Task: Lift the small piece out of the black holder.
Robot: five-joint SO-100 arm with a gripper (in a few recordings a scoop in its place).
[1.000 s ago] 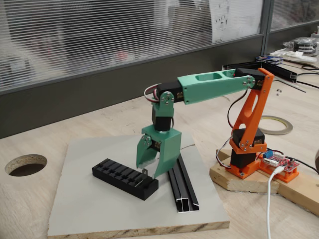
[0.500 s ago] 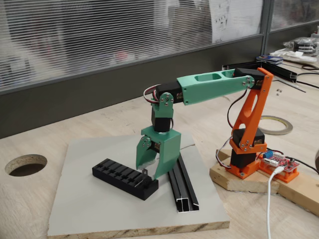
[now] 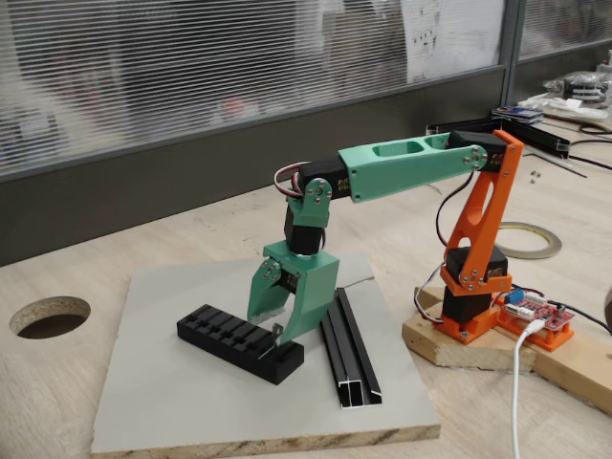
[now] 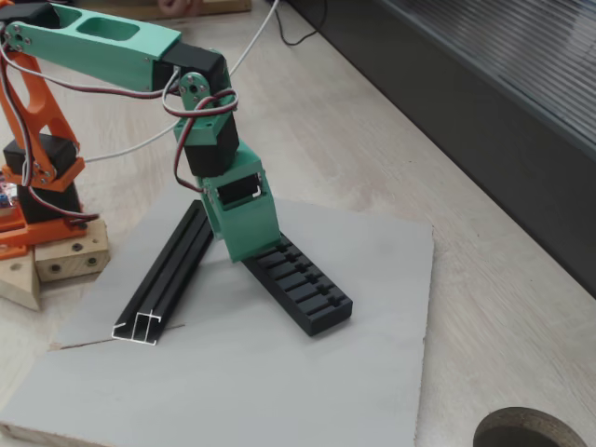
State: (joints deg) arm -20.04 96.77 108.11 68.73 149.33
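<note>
1. Where the wooden table (image 3: 86,263) begins at the left of a fixed view, a round hole (image 3: 50,316) is cut through its top, just beside the grey board (image 3: 163,402) that carries the work.
2. Next on the board lies the black holder (image 3: 229,340), a long slotted block running diagonally; the other fixed view shows its slots from the far side (image 4: 307,287).
3. At the holder's right end stands the small piece (image 3: 277,331), a thin grey tab upright in the last slots, with the green gripper (image 3: 275,320) directly over it. The two fingers are spread, one to each side of the tab, and their tips sit at about its height; whether either tip touches it cannot be told. In the other fixed view the gripper's body (image 4: 240,219) hides the tab.
4. Just right of the holder lies a black channel rail (image 3: 348,356), also on the board and close beside the gripper.
5. Further right, the green arm link (image 3: 411,164) reaches back to the orange base (image 3: 475,277), which is mounted on a wooden block (image 3: 449,344).
6. Behind the base, a roll of tape (image 3: 528,239) lies flat on the table.
</note>
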